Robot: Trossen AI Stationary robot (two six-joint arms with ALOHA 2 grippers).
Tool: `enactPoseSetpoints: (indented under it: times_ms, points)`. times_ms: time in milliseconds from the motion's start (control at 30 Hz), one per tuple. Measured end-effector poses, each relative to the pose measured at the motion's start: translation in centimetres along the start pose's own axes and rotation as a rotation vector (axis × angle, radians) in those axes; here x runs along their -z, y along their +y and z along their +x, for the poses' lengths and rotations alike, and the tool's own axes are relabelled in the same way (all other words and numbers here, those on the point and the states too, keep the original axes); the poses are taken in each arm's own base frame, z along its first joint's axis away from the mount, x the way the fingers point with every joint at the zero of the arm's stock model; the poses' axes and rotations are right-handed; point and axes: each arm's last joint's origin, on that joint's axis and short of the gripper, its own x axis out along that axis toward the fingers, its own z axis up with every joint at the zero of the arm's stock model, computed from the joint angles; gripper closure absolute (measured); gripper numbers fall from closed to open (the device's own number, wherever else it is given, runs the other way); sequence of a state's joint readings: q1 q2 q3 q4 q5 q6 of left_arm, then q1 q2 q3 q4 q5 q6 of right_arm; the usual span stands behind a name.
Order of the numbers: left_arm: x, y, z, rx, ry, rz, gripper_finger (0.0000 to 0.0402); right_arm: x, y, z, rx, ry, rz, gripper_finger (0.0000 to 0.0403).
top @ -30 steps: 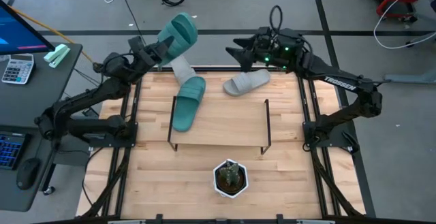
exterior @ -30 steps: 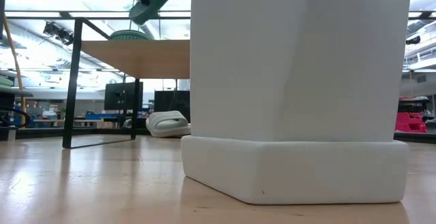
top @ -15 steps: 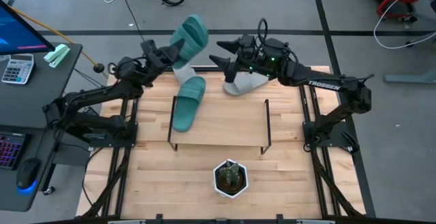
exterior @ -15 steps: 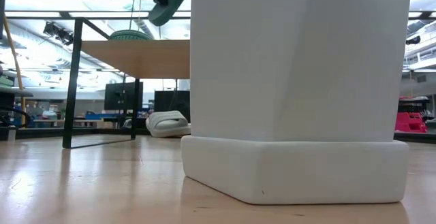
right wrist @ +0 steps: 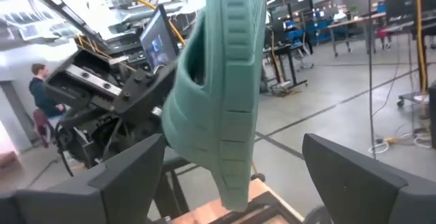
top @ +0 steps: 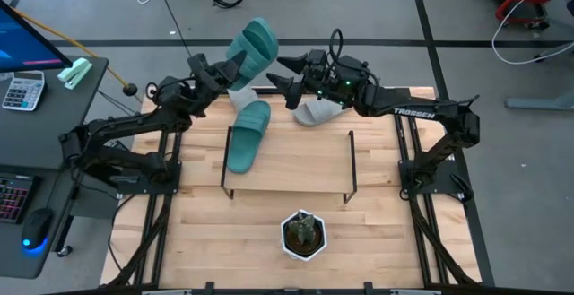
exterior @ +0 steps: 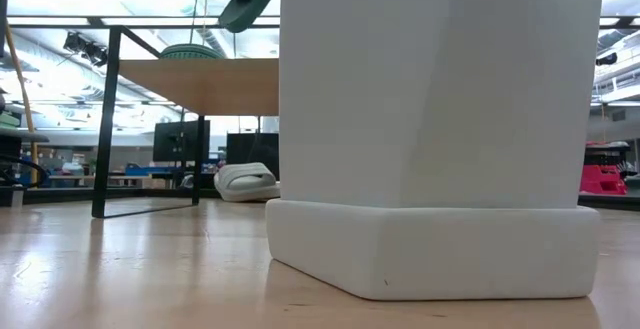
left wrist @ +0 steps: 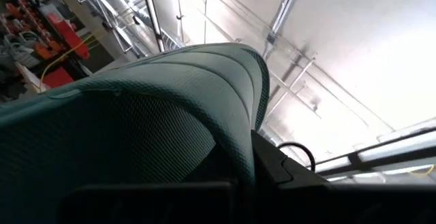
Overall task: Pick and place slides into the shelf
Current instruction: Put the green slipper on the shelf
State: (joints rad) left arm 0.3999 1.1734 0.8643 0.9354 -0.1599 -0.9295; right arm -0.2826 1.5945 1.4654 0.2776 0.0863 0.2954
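In the high view, a teal slide (top: 248,47) is held raised above the far edge of the counter (top: 197,241) by the left end effector (top: 218,69), which is clamped shut on its lower end. The right end effector (top: 285,73) is seen just beside that raised slide, its fingers spread wide apart and nothing gripped between them. A second teal slide (top: 247,136) is laid partly on the left end of the shelf (top: 296,174), its far end overhanging toward the back. A grey slide (top: 316,110) is seen on the counter behind the shelf, partly covered by the right arm, and another grey slide (top: 239,96) is partly hidden below the raised teal one. A white potted cactus (top: 303,233) is placed in front of the shelf.

In the low view, most of the picture is filled by the white pot (exterior: 430,129). The shelf's board and black legs are shown at the left, with a teal slide on top and one grey slide on the counter beyond.

In the left wrist view, the ribbed teal strap, pressed close to the camera, can be made out, with the ceiling and shelves of the room behind.

In the right wrist view, the raised teal slide is seen hanging upright between the two parted fingers (right wrist: 126,183), untouched by either. A person (right wrist: 42,91) is visible in the room behind.
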Motion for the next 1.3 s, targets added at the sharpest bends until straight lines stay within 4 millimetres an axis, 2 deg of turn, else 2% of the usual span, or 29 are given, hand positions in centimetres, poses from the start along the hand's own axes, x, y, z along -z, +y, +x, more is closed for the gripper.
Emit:
enactPoseSetpoints:
  times_ms: [200, 400, 567, 1067, 1300]
  points:
    - [0.8, -1.0, 1.9, 0.048, 0.058, 0.038, 0.039, -0.1, 0.2, 0.3, -0.046, -0.046, 0.049, 0.0046]
    - [2.9, -0.3, 3.0, 0.002, 0.157, 0.06, 0.039, -1.0, 0.5, 0.2, -0.096, -0.134, 0.093, 0.0046]
    - [3.9, 0.0, 3.1, 0.01, 0.165, 0.031, 0.039, -1.2, 0.5, 0.3, -0.09, -0.116, 0.104, 0.0046]
    - [3.1, -0.6, 3.0, 0.042, 0.118, 0.069, 0.039, -0.7, 0.7, -0.2, -0.104, 0.018, 0.102, 0.0046]
    - [3.0, -0.6, 3.0, 0.035, 0.115, 0.096, 0.039, -1.8, 0.3, -1.1, -0.088, 0.015, 0.092, 0.0052]
